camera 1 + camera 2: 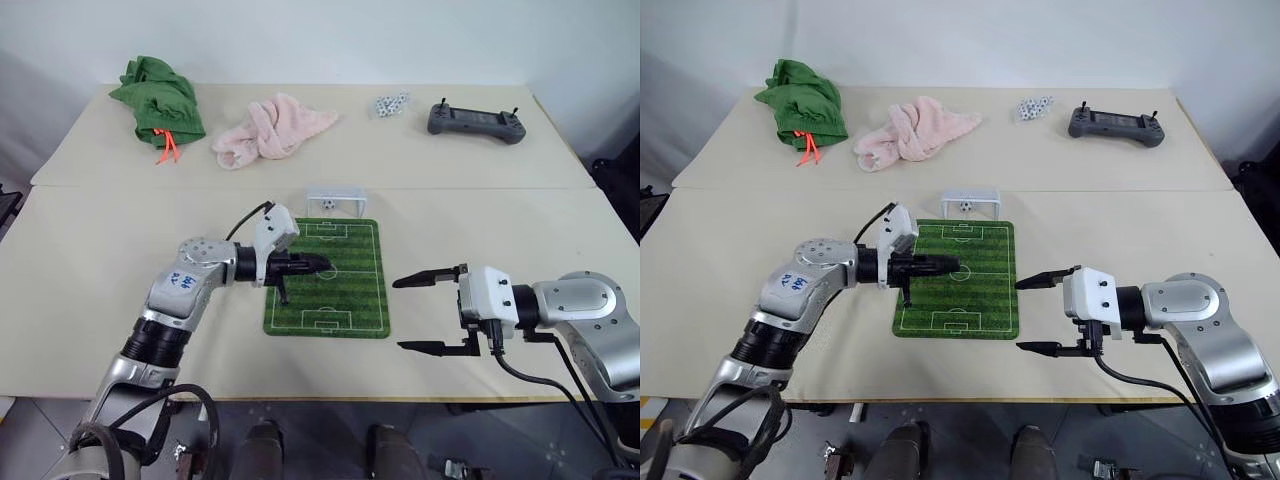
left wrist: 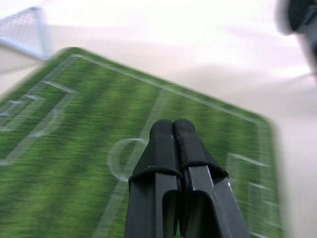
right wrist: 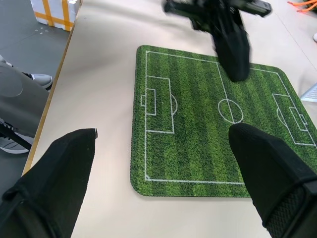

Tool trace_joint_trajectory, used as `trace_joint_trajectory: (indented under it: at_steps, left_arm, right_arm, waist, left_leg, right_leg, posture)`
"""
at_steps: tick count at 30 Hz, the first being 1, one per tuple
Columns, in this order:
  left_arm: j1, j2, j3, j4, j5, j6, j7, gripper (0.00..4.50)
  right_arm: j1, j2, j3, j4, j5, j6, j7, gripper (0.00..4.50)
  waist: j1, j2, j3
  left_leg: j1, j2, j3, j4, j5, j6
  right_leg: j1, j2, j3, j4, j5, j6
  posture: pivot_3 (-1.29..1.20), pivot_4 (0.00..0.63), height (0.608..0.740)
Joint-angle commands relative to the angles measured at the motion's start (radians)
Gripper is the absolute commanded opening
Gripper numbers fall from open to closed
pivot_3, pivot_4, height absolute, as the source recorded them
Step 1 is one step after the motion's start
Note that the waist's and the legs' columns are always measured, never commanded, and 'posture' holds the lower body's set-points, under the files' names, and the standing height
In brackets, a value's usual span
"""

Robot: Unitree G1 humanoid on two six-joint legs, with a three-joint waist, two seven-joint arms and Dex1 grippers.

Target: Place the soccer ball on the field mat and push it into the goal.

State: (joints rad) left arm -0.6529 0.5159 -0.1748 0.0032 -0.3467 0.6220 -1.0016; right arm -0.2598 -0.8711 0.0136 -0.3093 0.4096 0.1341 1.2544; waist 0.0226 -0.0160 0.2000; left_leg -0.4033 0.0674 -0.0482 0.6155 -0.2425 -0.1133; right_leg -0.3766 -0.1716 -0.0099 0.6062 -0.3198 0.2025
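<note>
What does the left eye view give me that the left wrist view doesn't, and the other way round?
Left eye view: the tiny white-and-black soccer ball inside the small white-framed goal, the open right gripper beside the mat, plus the green cloth bag, pink towel, clear bag of small soccer balls and dark grey controller at the table's far side.

Left wrist view: the left gripper's black fingers pressed together, close up.

Both: the green striped field mat, the goal and the left gripper over the mat.

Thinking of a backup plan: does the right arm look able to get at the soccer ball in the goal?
Probably yes: the soccer ball sits in the goal beyond the field mat, and nothing lies between it and the open right tool.
</note>
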Motion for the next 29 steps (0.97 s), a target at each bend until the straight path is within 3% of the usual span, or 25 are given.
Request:
trace_joint_trajectory:
  at_steps: [1, 8, 13, 18, 29]
  left_arm:
    - [0.028, 0.022, 0.037, -0.109, -0.046, -0.011, -0.028, 0.02]
    - [0.079, 0.052, 0.137, -0.174, -0.066, -0.103, -0.016, 0.02]
    - [0.101, 0.195, 0.167, -0.121, 0.053, -0.128, 0.046, 0.02]
    - [0.137, 0.329, 0.255, -0.132, 0.040, -0.105, 0.031, 0.02]
    - [0.229, 0.349, 0.342, -0.248, 0.015, -0.040, 0.120, 0.02]
  right_arm:
    - [-0.013, -0.005, -0.020, -0.008, 0.008, -0.011, 0.005, 4.50]
    - [-0.019, -0.002, -0.017, -0.004, 0.010, -0.012, 0.009, 4.50]
    - [-0.007, -0.002, -0.020, -0.007, 0.012, -0.010, 0.009, 4.50]
    - [0.004, -0.002, -0.031, 0.000, 0.010, -0.021, 0.007, 4.50]
    - [-0.070, 0.045, -0.025, 0.103, -0.058, -0.096, -0.061, 4.50]
  waist:
    - [0.000, 0.000, 0.000]
    - [-0.003, 0.000, 0.000]
    - [-0.002, 0.000, 0.000]
    - [-0.001, 0.000, 0.000]
    - [-0.004, 0.000, 0.000]
  left_leg:
    - [0.000, 0.000, 0.000, 0.000, 0.000, 0.000]
    - [0.000, 0.000, 0.000, 0.000, 0.000, 0.000]
    - [0.000, 0.000, 0.000, 0.000, 0.000, 0.000]
    - [0.000, 0.000, 0.000, -0.002, 0.000, 0.000]
    - [0.000, 0.000, 0.000, -0.002, 0.000, 0.000]
  right_leg:
    - [0.000, 0.000, 0.000, 0.000, 0.000, 0.000]
    - [0.000, 0.000, 0.000, 0.000, 0.000, 0.000]
    - [0.000, 0.000, 0.000, -0.002, 0.000, 0.000]
    - [0.000, 0.000, 0.000, -0.002, 0.000, 0.000]
    - [0.000, 0.000, 0.000, -0.001, 0.000, 0.000]
  posture:
    - [0.00, 0.150, 0.740]
    - [0.00, 0.150, 0.740]
    - [0.00, 0.150, 0.740]
    - [0.00, 0.150, 0.740]
    - [0.00, 0.150, 0.740]
